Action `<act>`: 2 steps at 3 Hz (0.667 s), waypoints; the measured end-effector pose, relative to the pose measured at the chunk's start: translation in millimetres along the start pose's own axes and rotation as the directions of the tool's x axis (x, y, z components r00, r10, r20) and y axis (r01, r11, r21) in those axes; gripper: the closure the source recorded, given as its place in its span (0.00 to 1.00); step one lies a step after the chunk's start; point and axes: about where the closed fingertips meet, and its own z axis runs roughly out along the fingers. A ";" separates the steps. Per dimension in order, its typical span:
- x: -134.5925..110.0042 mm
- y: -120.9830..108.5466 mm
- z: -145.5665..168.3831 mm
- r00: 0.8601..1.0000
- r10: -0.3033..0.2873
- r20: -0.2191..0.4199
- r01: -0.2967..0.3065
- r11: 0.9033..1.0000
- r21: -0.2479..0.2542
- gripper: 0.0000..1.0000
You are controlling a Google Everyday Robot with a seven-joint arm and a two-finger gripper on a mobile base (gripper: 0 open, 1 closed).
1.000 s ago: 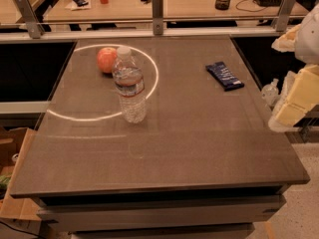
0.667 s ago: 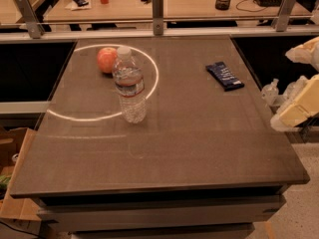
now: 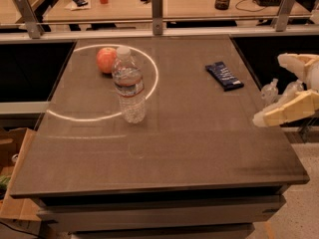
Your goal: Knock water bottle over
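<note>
Hovering off the right edge of the table [image 3: 199, 143], the gripper [image 3: 269, 89] is empty, its fingers apart.

Its two cream fingers [image 3: 291, 108] are spread wide and touch nothing. A small clear bottle [image 3: 269, 89] shows in the gap between them, though whether it lies beyond the gripper cannot be told. The water bottle [image 3: 129, 86] stands upright on the left half of the table, on the near side of a white ring [image 3: 84, 118], with an apple [image 3: 106, 59] just behind it. A dark packet [image 3: 224, 75] lies near the right edge, well apart from the water bottle. Bare tabletop lies between the gripper and the water bottle, and across the whole near half.
</note>
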 end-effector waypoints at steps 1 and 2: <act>-28.7 16.8 15.4 0.974 0.043 0.222 -0.030 0.998 -0.063 0.00; -54.1 25.3 15.7 0.954 0.068 0.291 -0.041 0.994 -0.097 0.00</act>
